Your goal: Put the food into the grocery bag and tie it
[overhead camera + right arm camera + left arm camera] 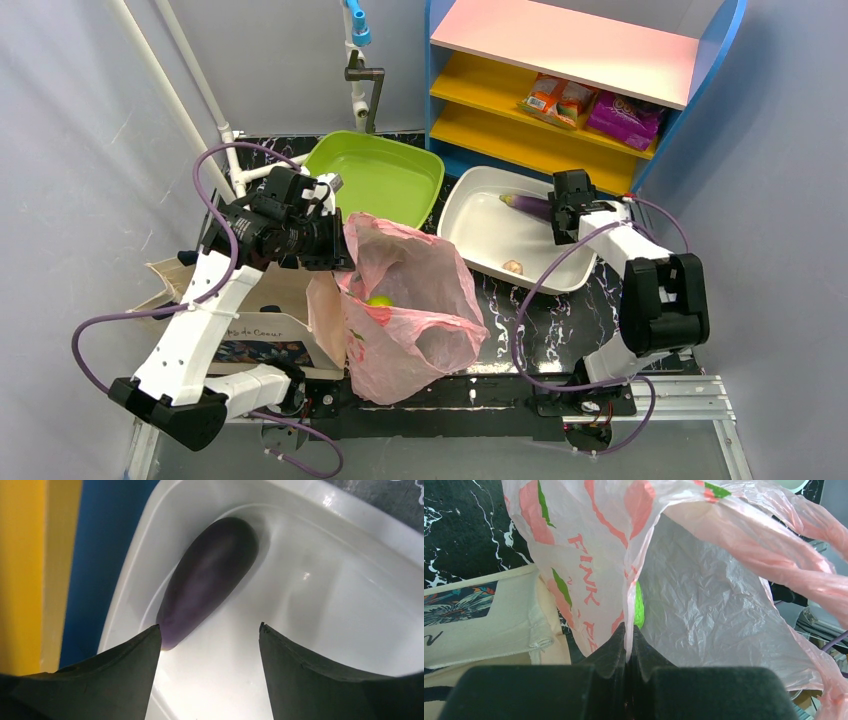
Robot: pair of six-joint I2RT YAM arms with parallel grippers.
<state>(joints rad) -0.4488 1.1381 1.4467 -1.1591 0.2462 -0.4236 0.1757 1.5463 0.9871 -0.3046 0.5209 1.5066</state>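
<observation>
The pink grocery bag (405,300) hangs open at the table's middle, its rim pinched by my left gripper (338,250), which is shut on the thin plastic (629,630). A yellow-green piece of food (379,301) shows inside the bag, and bright green shows through the film (639,607). The dark-purple eggplant (210,577) lies against the far wall of the white tub (480,235). My right gripper (210,630) hovers over the eggplant's (527,205) near end, open, with nothing between its fingers. A small pale piece (513,267) lies at the tub's near wall.
A green tub (400,185) stands behind the bag. A beige printed tote (255,320) lies at the left under my left arm. The blue and yellow shelf unit (570,110) with snack packets stands behind the white tub.
</observation>
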